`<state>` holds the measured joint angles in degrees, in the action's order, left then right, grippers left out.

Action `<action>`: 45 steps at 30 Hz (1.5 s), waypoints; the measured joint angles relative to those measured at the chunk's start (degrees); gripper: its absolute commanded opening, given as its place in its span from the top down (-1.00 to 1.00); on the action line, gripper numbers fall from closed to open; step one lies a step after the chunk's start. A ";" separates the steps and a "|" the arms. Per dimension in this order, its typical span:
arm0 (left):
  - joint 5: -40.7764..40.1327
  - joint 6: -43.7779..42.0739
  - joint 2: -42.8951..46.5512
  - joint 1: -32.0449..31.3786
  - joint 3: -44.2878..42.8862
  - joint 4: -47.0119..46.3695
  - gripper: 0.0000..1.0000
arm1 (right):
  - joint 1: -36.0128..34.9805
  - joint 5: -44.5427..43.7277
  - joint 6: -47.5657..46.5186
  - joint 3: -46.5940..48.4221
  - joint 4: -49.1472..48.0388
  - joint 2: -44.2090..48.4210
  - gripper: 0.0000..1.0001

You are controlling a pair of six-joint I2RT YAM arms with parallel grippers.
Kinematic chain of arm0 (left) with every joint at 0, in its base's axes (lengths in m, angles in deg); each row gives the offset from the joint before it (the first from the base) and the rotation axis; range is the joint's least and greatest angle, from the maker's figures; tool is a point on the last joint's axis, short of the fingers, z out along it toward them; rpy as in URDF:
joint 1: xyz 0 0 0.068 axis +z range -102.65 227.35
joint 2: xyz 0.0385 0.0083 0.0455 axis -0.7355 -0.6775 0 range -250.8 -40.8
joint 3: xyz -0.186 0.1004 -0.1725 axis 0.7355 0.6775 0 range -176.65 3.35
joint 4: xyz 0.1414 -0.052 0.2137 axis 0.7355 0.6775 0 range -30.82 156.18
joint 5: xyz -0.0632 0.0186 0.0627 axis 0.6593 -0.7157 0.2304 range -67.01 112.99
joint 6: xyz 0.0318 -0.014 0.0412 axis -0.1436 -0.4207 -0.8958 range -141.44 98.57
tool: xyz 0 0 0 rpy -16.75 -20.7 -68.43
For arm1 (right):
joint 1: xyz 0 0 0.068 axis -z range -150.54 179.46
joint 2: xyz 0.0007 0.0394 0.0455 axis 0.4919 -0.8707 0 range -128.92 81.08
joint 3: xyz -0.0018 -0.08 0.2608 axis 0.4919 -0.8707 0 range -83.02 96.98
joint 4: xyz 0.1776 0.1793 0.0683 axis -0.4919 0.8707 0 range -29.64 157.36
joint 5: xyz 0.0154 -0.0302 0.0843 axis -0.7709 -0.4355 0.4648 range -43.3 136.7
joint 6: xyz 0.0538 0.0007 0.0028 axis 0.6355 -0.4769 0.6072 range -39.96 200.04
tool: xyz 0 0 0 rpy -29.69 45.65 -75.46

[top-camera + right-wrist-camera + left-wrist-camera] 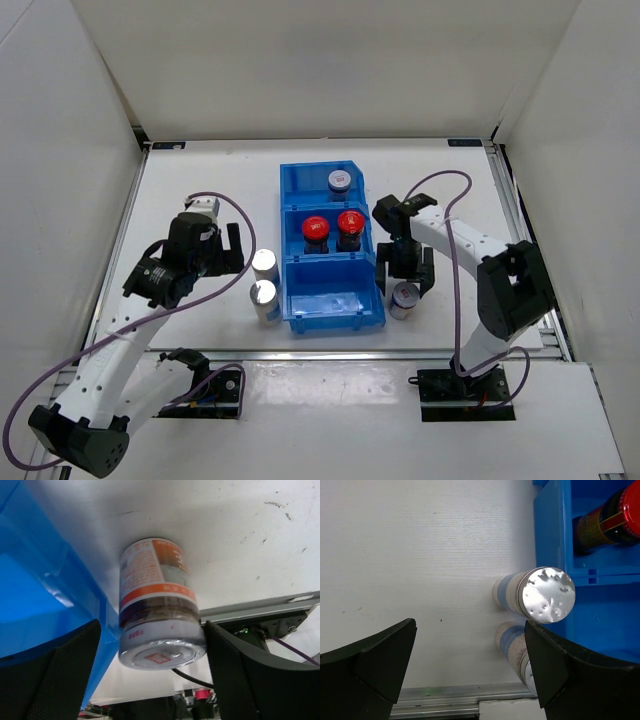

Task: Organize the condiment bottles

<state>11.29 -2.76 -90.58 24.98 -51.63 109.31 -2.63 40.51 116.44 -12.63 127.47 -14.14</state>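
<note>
Jaws spread and not yet pinching, the right pincer (406, 280) straddles the grey-lidded bottle (155, 605) on the desk just right of the blue bin (335, 322), likely to lift it in, while the left pincer (470, 647) hangs agape above two silver-topped bottles (265, 265) left of the bin.

This is a robotics lab test cell: a white counter (200, 180) boxed in by plain white panel walls (320, 70). The left arm (112, 350) and right arm (500, 290) are bolted at its near edge, purple cables (452, 175) looping loose and a metal rail (260, 606) framing the counter.
</note>
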 measured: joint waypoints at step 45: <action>-2.01 -1.68 -1.01 0.00 -3.98 3.43 -1.00 | 5.07 2.69 -15.45 73.07 2.40 -29.59 1.00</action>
<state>9.28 -4.44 -91.58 24.98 -55.61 112.74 2.44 43.19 100.99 60.43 129.87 -43.74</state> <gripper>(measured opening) 0.998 0.675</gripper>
